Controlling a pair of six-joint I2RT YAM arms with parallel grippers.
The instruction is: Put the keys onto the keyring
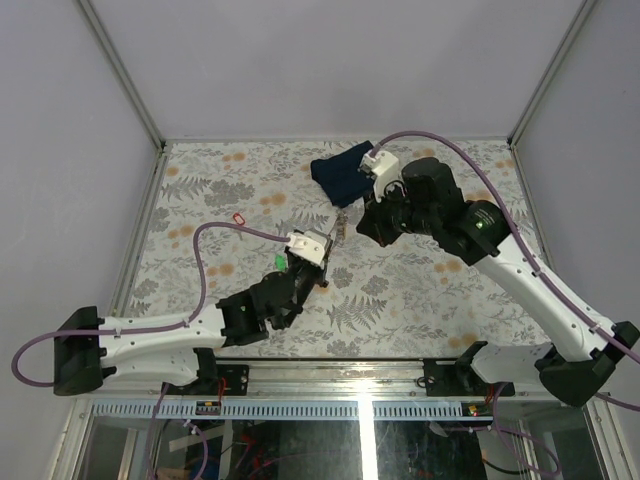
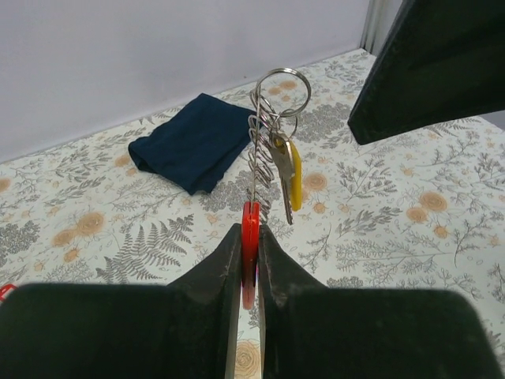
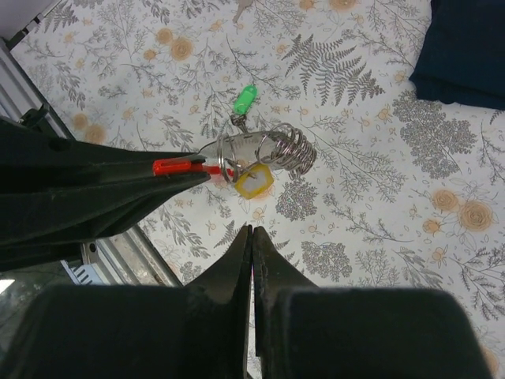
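Note:
My left gripper (image 2: 251, 229) is shut on the red tag (image 2: 250, 237) of the keyring (image 2: 278, 95), whose silvery coil and loop stick out beyond the fingertips. The key with the yellow head (image 2: 293, 175) hangs on that loop. The key with the green head (image 3: 246, 99) lies loose on the table, beside the held keyring (image 3: 276, 146). From above, the green key (image 1: 281, 261) shows just left of the left gripper (image 1: 325, 268). My right gripper (image 3: 252, 229) hovers close above the keyring, shut with nothing between its fingers.
A folded dark blue cloth (image 1: 342, 172) lies at the far middle of the floral table (image 1: 420, 290). A small red item (image 1: 237, 216) lies on the table to the left. The right arm (image 1: 480, 235) reaches in over the table's right half.

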